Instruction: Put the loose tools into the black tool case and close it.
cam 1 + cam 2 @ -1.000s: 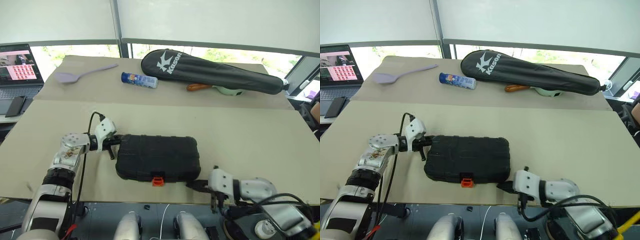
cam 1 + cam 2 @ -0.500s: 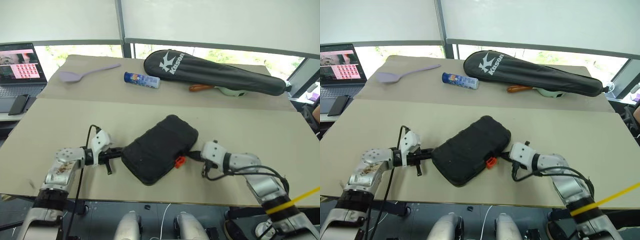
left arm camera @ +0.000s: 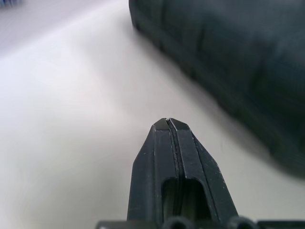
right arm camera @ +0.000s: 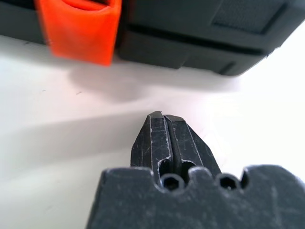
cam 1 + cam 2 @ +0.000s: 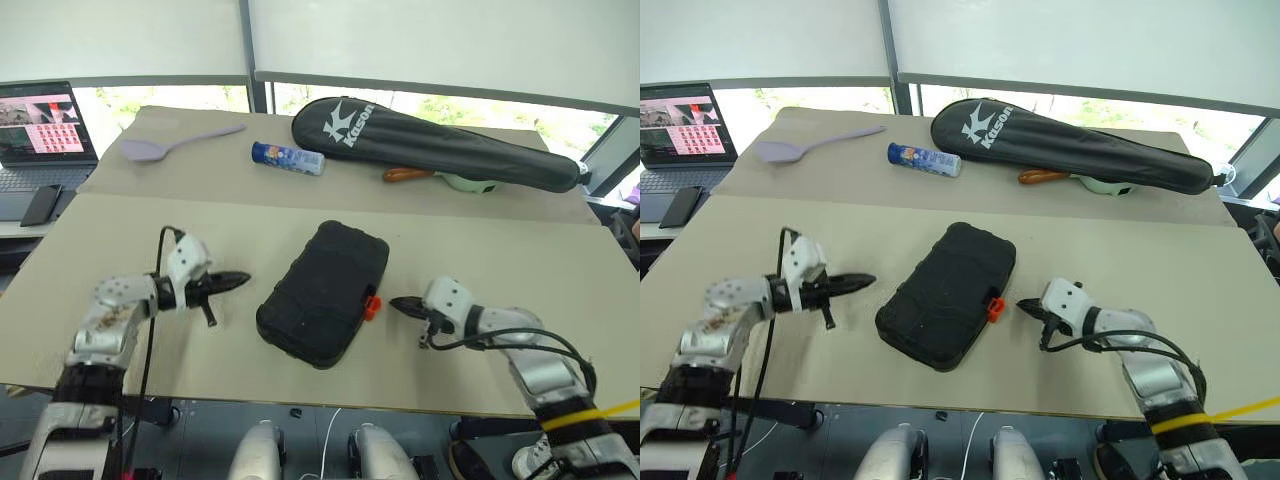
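Between both fingers (image 5: 240, 279), apart: case (image 5: 322, 292)

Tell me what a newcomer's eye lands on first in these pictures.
The closed black tool case lies askew mid-table, its orange latch facing the right tool, which is shut just short of it. The left tool, also shut, points at the case's other side with a gap between. Along the far edge lies a long black racket bag with a white logo.

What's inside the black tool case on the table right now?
Nothing inside can be seen: the black tool case lies shut on the table, its orange latch on the side. Whether the tools are in it is hidden.
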{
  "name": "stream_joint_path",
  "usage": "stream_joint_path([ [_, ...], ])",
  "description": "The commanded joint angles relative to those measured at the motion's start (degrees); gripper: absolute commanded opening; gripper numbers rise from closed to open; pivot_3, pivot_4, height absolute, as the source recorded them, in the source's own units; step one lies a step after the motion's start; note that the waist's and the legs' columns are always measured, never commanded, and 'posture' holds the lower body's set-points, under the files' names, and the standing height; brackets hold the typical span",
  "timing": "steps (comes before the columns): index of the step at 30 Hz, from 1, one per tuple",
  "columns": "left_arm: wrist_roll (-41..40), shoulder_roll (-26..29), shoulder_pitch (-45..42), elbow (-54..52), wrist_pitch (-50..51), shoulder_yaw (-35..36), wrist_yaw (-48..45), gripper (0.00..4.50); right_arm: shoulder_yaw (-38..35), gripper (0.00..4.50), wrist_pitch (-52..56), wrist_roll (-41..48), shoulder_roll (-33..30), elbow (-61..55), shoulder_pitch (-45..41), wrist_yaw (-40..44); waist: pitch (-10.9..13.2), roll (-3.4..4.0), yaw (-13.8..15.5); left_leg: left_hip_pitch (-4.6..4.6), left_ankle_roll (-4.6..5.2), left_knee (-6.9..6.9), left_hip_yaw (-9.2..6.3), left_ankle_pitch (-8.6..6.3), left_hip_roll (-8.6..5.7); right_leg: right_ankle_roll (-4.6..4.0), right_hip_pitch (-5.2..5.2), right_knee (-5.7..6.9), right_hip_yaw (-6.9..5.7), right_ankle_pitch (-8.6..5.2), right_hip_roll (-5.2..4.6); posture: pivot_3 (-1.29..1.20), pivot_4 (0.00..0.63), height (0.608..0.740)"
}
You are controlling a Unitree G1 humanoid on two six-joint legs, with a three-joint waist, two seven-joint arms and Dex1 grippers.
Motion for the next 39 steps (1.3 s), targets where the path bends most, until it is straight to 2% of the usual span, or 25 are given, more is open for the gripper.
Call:
stream_joint_path([
  [1, -2.2, -2.3, -5.7, -3.4, 3.2, -2.6, -2.4, 0.01, -0.6, 0.00, 6.5, 3.6, -0.2, -10.8, 4.8, 0.7, 0.0, 0.00, 0.2, -0.01, 0.00, -0.01, -0.01, 0.00, 0.01, 0.00, 0.00, 0.00, -0.01, 0.00, 0.02, 0.00, 0.150, 0.740],
  [9, 2.0, -9.2, -10.6, -2.8, 2.1, -10.0, -1.0, 0.01, -0.6, 0.00, 10.0, 4.5, 1.7, -15.6, 6.7, -1.6, 0.0, 0.00, -0.6, -0.03, 0.00, 0.00, -0.05, 0.00, 0.00, 0.01, -0.02, -0.01, 0.04, 0.00, 0.10, 0.00, 0.150, 0.740],
  [18, 5.9, -12.4, -11.5, -0.8, 1.1, -13.8, 0.4, 0.01, -0.2, 0.00, 8.9, 4.1, 3.1, -14.1, 4.5, -2.8, 0.0, 0.00, -0.1, -0.03, 0.00, 0.05, -0.08, 0.00, -0.06, 0.04, 0.04, -0.03, 0.04, 0.00, 0.06, 0.00, 0.150, 0.740],
  [24, 6.7, -12.2, -11.1, -0.8, 1.2, -14.2, -0.3, 0.01, 0.1, 0.00, 7.6, 3.7, 4.2, -12.6, 3.5, -3.0, 0.0, 0.01, 0.6, -0.03, 0.00, 0.09, -0.07, 0.00, -0.10, 0.08, 0.06, -0.06, 0.04, 0.01, 0.02, 0.00, 0.150, 0.740],
  [39, 8.3, -12.5, -10.1, 0.1, 2.4, -15.6, -0.8, 0.01, -4.0, 0.00, 7.3, 10.1, 5.5, -16.8, 2.9, -0.7, 0.0, 0.01, 0.4, -0.03, 0.01, 0.08, -0.08, 0.00, -0.07, 0.08, 0.05, -0.05, 0.04, 0.01, 0.05, 0.00, 0.150, 0.740],
])
